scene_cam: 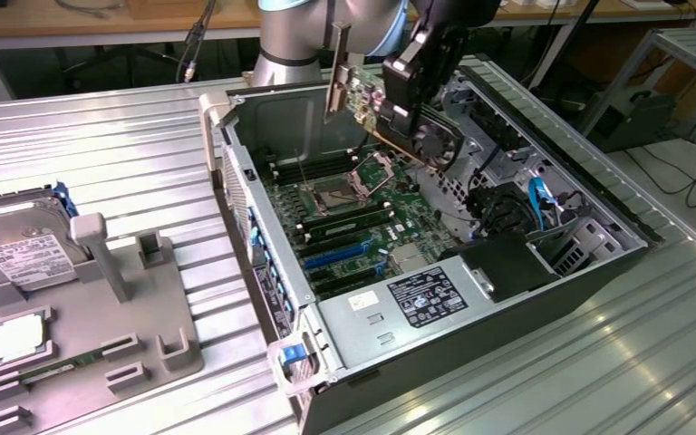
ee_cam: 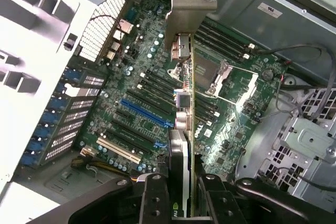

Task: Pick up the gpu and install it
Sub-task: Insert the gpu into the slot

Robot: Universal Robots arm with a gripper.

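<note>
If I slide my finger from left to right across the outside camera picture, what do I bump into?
Hard drive → grey post → computer case wall → motherboard, with the gpu held in the gripper above it → blue cable.

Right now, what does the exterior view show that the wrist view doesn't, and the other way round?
The exterior view adds the hard drive at the grey fixture beside the open case, and the arm. The wrist view adds the jaws closed on the gpu, seen edge-on, and a white slot on the board. Both have the gpu held above the motherboard and its CPU socket.
</note>
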